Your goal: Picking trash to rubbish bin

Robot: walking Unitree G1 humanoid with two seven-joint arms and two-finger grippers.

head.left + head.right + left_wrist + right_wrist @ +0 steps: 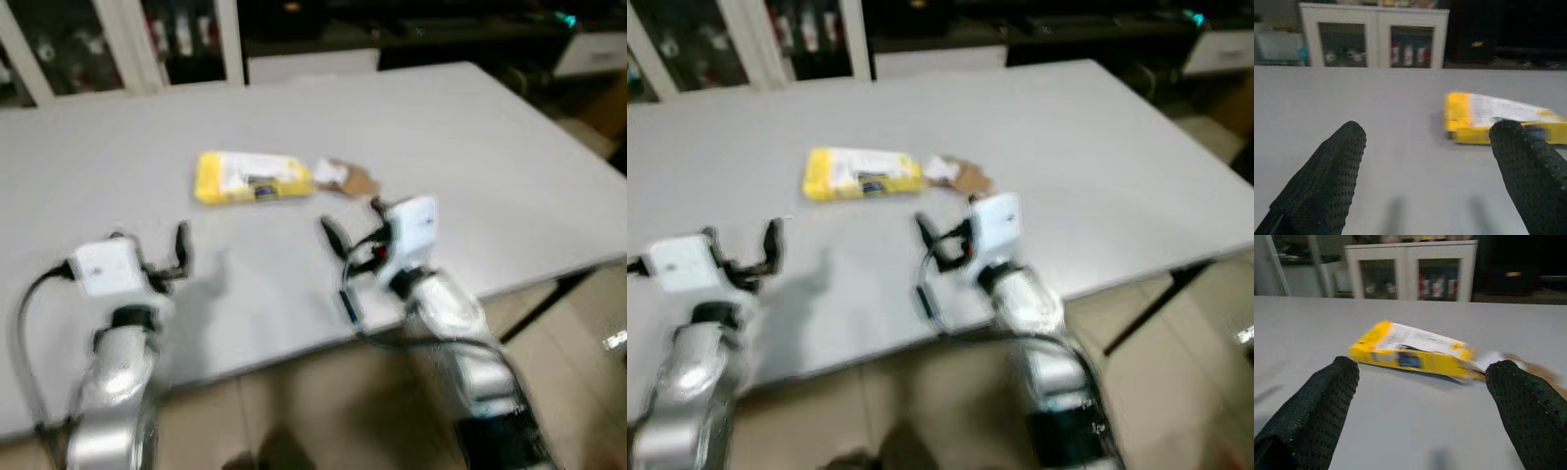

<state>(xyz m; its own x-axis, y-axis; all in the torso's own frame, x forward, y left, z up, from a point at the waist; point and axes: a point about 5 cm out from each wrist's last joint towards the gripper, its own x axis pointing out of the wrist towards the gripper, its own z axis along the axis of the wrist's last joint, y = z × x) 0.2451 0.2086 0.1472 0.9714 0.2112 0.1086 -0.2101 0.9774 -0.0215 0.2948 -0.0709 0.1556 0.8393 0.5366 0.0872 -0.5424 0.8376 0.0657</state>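
While both hands hovered open over the near worktop (509, 147), the yellow packet (253, 177) lay ahead mid-worktop, long axis crosswise, brown scrap (345, 178) touching it; right hand (351, 227) looked nearer than left hand (149, 247).

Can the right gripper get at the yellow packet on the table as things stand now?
Probably yes. The right gripper is open and points at the yellow packet, which lies flat on the white table. Nothing stands between them; the brown scrap lies beside the packet's right end, not in the way.
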